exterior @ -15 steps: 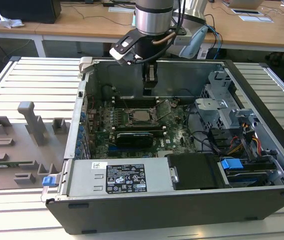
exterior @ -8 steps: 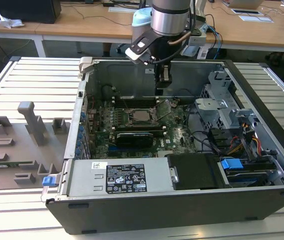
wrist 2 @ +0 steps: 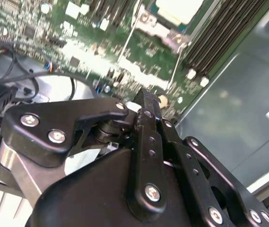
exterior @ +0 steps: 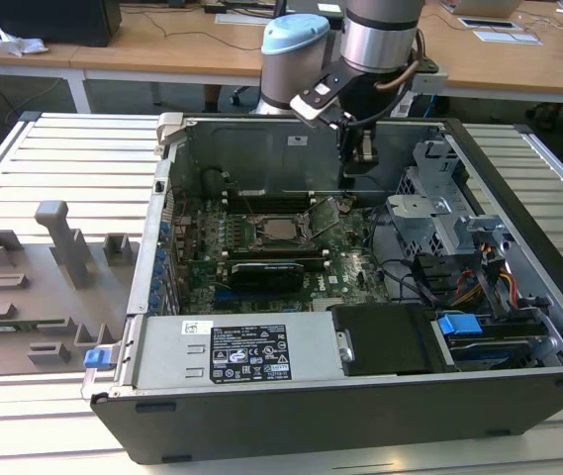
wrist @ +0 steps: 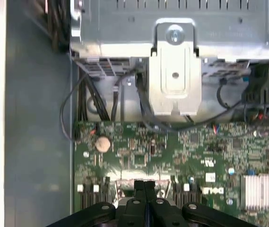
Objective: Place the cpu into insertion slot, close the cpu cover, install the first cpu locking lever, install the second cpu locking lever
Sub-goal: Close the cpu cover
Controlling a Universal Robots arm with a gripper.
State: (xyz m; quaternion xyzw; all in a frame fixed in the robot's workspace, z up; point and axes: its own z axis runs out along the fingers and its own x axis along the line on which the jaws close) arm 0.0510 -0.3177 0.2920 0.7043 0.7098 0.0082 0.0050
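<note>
An open case was seen laid on a slatted table, with its green motherboard exposed. The arm was reached in over the case's far wall, and the wrist was held steeply downward. The gripper was hung inside the case close to that far wall. It was placed above the motherboard's far edge, to the exterior view's right of the slot and apart from it. In the first wrist view the fingers were seen pressed flat against each other, with nothing gripped between them. The cpu was seated in the slot, silvery top upward, near the motherboard's middle.
</note>
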